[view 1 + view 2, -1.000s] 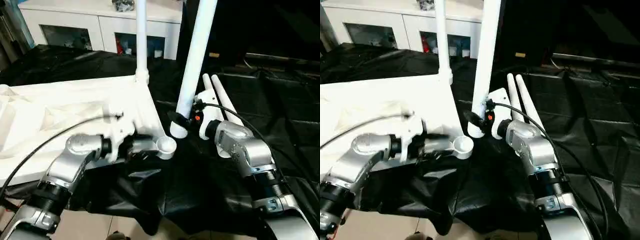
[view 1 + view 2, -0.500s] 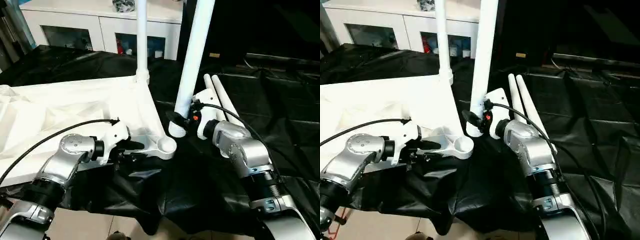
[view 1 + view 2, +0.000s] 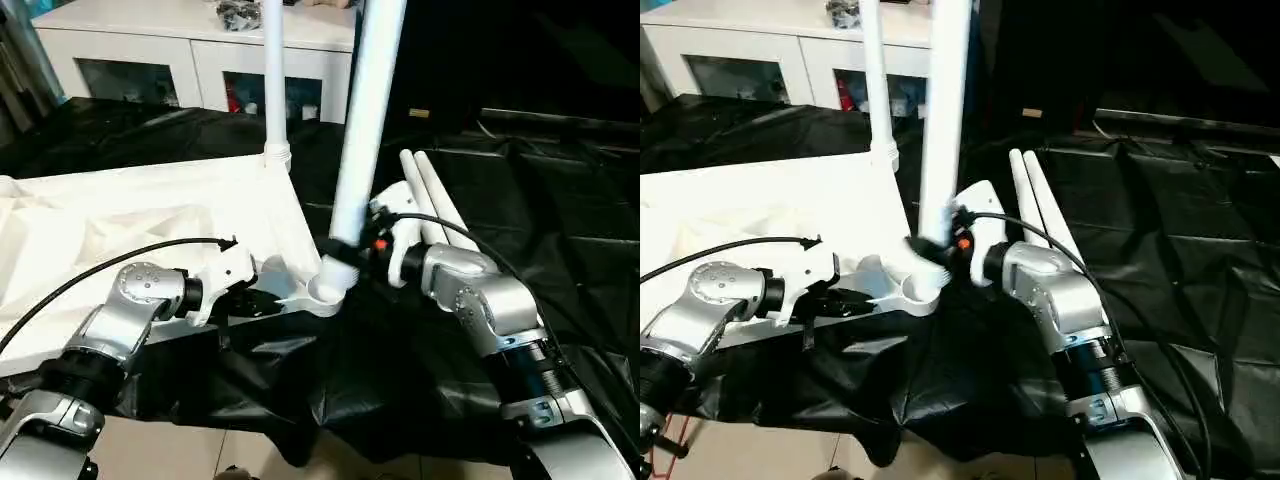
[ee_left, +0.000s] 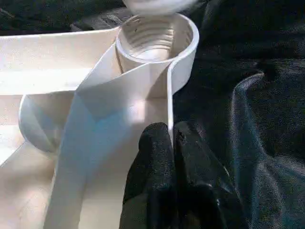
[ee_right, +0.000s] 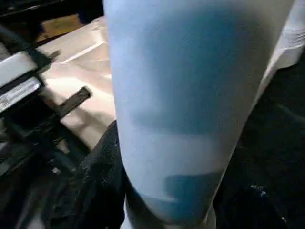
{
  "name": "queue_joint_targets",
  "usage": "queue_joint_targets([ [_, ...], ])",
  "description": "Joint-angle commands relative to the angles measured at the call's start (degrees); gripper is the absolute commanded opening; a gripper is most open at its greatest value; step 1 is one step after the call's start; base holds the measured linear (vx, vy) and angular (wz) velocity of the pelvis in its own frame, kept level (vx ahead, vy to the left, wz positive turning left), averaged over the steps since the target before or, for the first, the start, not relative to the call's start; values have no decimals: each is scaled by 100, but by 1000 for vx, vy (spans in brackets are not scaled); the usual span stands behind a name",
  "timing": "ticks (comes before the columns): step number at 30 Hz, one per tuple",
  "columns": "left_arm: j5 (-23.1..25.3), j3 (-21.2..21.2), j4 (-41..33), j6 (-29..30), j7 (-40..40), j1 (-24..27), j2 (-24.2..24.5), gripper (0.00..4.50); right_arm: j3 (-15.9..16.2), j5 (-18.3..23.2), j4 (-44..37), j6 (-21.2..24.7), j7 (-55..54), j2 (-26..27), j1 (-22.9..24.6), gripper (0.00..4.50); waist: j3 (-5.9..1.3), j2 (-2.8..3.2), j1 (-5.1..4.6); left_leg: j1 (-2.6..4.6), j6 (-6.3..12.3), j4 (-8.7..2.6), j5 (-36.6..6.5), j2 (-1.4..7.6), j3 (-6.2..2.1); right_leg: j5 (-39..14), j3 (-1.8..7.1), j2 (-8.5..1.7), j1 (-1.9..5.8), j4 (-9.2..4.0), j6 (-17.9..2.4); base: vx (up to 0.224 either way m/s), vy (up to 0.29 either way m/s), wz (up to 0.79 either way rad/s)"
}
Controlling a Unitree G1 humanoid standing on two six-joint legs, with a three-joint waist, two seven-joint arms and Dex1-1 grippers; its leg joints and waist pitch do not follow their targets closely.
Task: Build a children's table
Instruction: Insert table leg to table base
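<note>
Left eye view: white tabletop [image 3: 150, 215], underside up, lies on a black-draped bench [image 3: 560, 200]. One leg [image 3: 274, 80] stands upright in the far corner socket. Near corner socket [image 4: 157, 40]: a second leg [image 3: 360, 130], tilted slightly, its lower end at the socket mouth, grasped by the right gripper [image 3: 350, 248]. Left gripper [image 4: 172, 143] clenched on the tabletop's thin rim wall beside that socket. Two spare legs [image 3: 432, 195] lie side by side, right of the tabletop. White cabinet [image 3: 200, 60] at far left.
</note>
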Motion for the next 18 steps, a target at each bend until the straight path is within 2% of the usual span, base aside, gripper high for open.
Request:
queue_joint_targets([
  [1, 17, -42, 91, 195, -84, 44, 18, 0, 51, -7, 66, -45, 84, -11, -109, 191, -402, 111, -2, 72, -268, -448, -1883, 87, -41, -2556, 252, -417, 213, -524, -707, 0, 0, 0],
  [3, -92, -1, 14, 301, -186, 53, -20, 0, 87, -63, 242, -108, 113, 27, -159, 191, -413, 109, -7, 62, -275, -439, -1800, 86, -30, -2264, 263, -417, 222, -488, -865, 0, 0, 0],
  [6, -116, -35, -101, 397, -312, 87, -19, 0, 176, -180, 482, -218, 155, 53, -218, 191, -419, 101, -3, 41, -273, -440, -1666, 92, -25, -1974, 268, -416, 243, -445, -964, 0, 0, 0],
  [11, -74, -45, -134, 368, -272, 117, -78, 0, 258, -258, 743, -278, 174, 112, -327, 191, -420, 97, 10, 48, -251, -437, -1596, 95, -6, -1784, 277, -408, 250, -431, -1017, 0, 0, 0],
  [18, -93, -16, -252, 477, -228, 133, -208, 0, 214, -306, 1182, -443, 242, 148, -392, 191, -396, 100, 11, 72, -263, -447, -1812, 94, -14, -2275, 274, -420, 231, -487, -885, 0, 0, 0],
])
